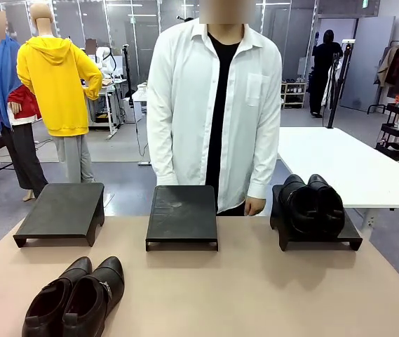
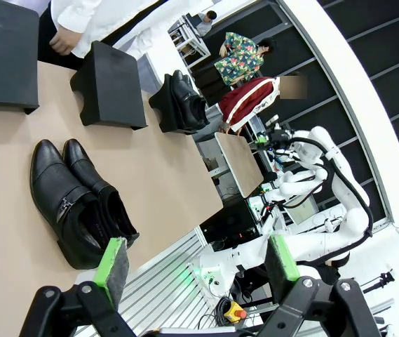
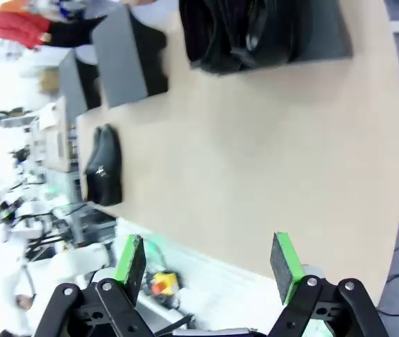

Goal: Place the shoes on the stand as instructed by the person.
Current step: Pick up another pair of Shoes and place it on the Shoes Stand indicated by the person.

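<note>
An ankle-high black pair with a small metal buckle [image 1: 76, 295] lies on the tan table near its front left, toes pointing toward the person; the left wrist view has that buckle pair [image 2: 76, 203] too. The lower-cut black pair [image 1: 311, 203] rests on the right stand [image 1: 350, 239], which appears again as the lower-cut pair [image 3: 245, 31] in the right wrist view. The person [image 1: 217, 105] stands behind the middle stand [image 1: 181, 214], arms down. My left gripper [image 2: 195, 267] is open and holds nothing, hanging beyond the table's edge. My right gripper [image 3: 206, 263] is open with nothing in it, above the table's near edge.
A third black stand [image 1: 62, 210] sits at the far left of the table. Bare tabletop [image 1: 255, 295] stretches between the stands and the near edge. A white table [image 1: 346, 165] stands behind on the right.
</note>
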